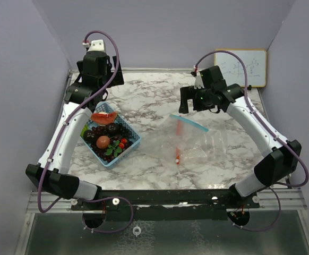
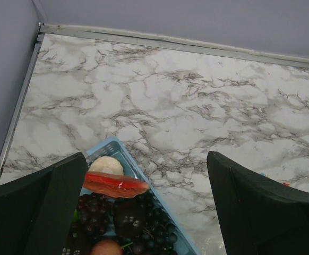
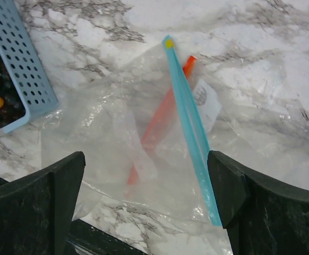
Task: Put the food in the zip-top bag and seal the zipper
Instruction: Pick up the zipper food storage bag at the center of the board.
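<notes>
Food [image 1: 103,139] in blue basket [image 1: 135,137], left; clear bag [image 1: 199,142] near, right; zipper [image 1: 189,123] seemingly open.

marble-patterned table [image 1: 154,95], a light-blue basket [image 1: 128,151] at left, a clear zip-top bag [image 1: 197,141] near it

The left arm [image 1: 64,135] and the right arm [image 1: 255,125] are each built from white tubular links joined by black, boxy joint housings. A dull purple cable [image 1: 116,56] is looped behind the left gripper [image 1: 88,95], and a second purple cable [image 1: 239,54] behind the right gripper [image 1: 197,103]. A white connector block [image 1: 96,45] is fitted behind the left wrist. A small green light [image 1: 203,99] is shown just behind the right gripper. The left fingers [image 2: 37,212] and the right fingers [image 3: 260,207] are seen as broad, smooth, matte black wedges.
</notes>
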Motion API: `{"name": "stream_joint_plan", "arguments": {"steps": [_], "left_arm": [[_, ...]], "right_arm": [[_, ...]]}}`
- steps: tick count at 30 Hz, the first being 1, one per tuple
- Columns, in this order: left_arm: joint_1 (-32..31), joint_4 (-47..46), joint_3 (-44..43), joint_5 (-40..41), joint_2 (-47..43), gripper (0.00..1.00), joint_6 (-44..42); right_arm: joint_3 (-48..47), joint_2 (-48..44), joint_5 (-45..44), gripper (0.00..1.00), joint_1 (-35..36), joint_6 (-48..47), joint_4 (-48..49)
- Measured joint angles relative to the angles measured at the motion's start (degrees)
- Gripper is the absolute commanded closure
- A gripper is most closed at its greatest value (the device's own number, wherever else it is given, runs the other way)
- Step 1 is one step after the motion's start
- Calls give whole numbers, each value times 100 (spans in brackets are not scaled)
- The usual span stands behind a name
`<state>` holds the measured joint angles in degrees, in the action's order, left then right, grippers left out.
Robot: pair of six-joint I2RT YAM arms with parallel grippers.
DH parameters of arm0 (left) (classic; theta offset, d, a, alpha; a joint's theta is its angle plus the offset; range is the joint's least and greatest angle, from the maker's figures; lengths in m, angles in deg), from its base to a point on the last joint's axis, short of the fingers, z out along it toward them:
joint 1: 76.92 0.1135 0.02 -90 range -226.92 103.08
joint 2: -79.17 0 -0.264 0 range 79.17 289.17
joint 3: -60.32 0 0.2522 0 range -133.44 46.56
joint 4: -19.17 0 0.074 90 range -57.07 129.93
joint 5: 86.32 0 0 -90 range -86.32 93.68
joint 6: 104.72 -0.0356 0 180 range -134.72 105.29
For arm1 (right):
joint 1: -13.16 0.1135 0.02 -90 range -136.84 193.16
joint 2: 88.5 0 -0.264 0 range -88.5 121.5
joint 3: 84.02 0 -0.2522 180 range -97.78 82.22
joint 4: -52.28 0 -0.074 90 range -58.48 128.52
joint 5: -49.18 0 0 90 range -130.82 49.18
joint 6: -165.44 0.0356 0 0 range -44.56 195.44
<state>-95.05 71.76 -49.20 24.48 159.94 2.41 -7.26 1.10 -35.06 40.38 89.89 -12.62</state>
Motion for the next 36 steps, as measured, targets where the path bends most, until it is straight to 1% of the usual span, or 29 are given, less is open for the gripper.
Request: {"name": "stream_joint_plan", "arguments": {"steps": [2,7,13,16,23,28,32,36], "left_arm": [[0,-55,44,-61,-13,1,-28],[0,-201,243,-557,-140,1,-111],[0,-496,282,-1679,-144,1,-234],[0,-651,356,-2055,-142,1,-240],[0,-702,382,-2317,-103,1,-256],[0,-721,470,-2337,-103,1,-267],[0,-717,538,-2387,-87,1,-256],[0,-769,546,-2490,-66,2,-199]], "right_arm": [[140,-92,59,1,-195,66,-42],[614,-208,214,1,-1021,348,-240],[927,-354,380,1,-1373,564,-282],[1196,-407,481,1,-1515,627,-251],[1989,-404,529,9,-1606,667,-125],[2044,-413,643,14,-1606,673,52],[2044,-481,1049,18,-1606,623,273],[2114,-669,1648,19,-1606,533,625]]}}
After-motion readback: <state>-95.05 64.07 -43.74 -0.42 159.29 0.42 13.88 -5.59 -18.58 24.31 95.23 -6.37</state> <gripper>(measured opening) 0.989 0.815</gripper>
